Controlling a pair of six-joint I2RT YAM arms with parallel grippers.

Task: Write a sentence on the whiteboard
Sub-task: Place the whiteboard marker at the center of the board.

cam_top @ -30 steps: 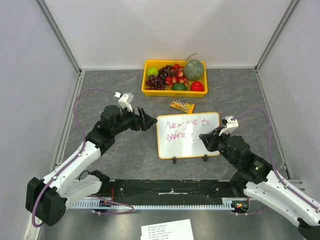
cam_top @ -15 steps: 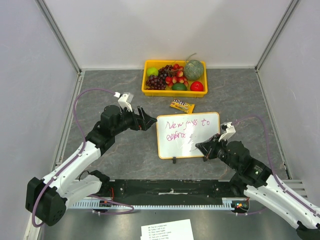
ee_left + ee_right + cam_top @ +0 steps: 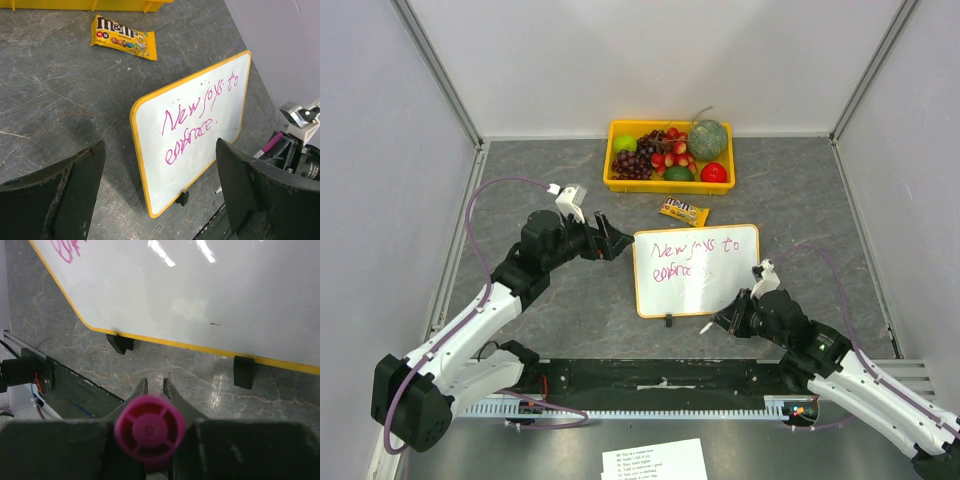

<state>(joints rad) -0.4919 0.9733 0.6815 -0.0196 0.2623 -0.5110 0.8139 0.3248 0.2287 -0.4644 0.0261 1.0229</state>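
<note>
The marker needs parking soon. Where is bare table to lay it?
For the marker: bare table right of the whiteboard towards the side wall, and left of the yellow tray. Crowded between tray, candy packet and board.

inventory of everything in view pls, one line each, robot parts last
whiteboard: one, white with orange-tan frame, propped at table centre
sentence: two lines, pink-purple cursive, on the whiteboard's upper half
clip feet: two, black, under the whiteboard's near edge
marker: one, pink-purple, held in the right gripper
candy packet: one, yellow and brown, between the bin and the whiteboard
bin: one, yellow, far edge of the table
fruit: several, mixed colours, in the bin
paper sheet: one, white with print, bottom edge of the top view
table: grey stone pattern
left gripper: open, by the whiteboard's left edge
right gripper: shut on the marker, near the whiteboard's near edge
</note>
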